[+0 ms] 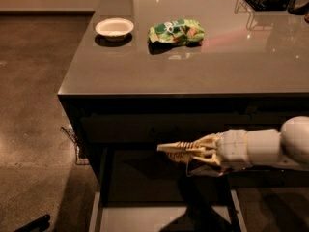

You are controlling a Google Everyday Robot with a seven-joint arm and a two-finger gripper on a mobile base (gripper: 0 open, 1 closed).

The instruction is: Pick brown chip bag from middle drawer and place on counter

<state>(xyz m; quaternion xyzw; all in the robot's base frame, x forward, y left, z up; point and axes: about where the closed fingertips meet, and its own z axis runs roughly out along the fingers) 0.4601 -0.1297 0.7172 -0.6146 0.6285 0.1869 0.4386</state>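
Below the front edge of the counter (169,69), your claw (168,150) hangs over the middle drawer (140,182) with the brown chip bag (205,169) right under it, held or not you cannot tell, so lift it straight up next.

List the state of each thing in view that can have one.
Wide dark grey middle drawer: pulled open.
Crumpled green chip bag: lying on the glossy grey-brown counter.
Small white bowl: upright on the counter.
Gripper: over the open drawer, below the counter edge.
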